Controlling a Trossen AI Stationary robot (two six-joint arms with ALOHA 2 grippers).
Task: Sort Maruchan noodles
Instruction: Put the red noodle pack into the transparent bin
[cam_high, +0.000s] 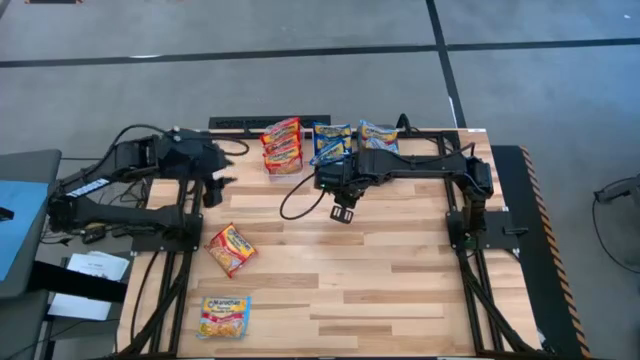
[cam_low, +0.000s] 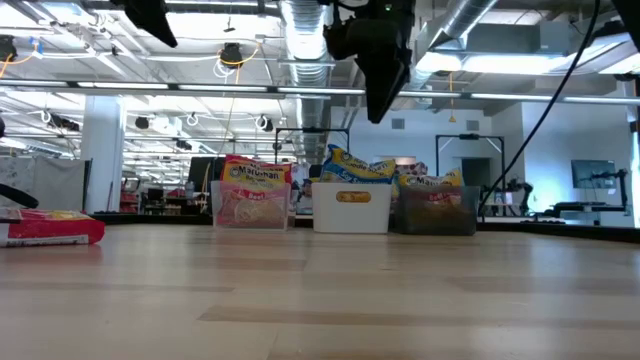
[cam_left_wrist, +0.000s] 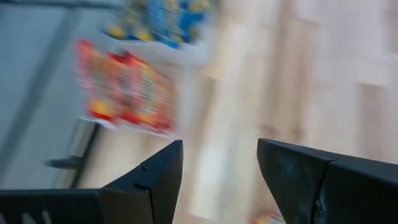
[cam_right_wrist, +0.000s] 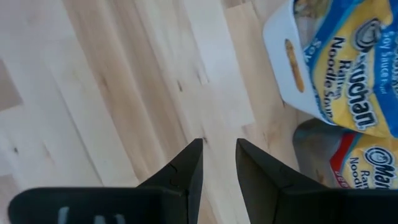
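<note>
While most packets already sit in the bins at the table's (cam_high: 400, 270) far edge, you've still got two loose ones on the left side, so call it mostly done, not finished.

Bins first: clear bin (cam_low: 250, 208) holds the red packets (cam_high: 282, 145), white bin (cam_low: 351, 208) the blue packets (cam_high: 331, 143), grey bin (cam_low: 436, 213) more blue/yellow ones (cam_high: 378, 135). Can't count exact nos. from these views.

Left to sort: one red/yellow packet (cam_high: 232, 248) lying tilted near the left arm's base, and another packet (cam_high: 223, 315) well apart from it at the near left corner.

Arms: left gripper (cam_high: 214, 186) hangs just beside the clear bin, fingers about half open, nothing btwn them. Right gripper (cam_high: 343, 212) hangs over bare wood in front of the white bin, fingers narrow w/ a small gap, also empty.

Likely next for you: left arm goes for the tilted packet, as it's nearest.
</note>
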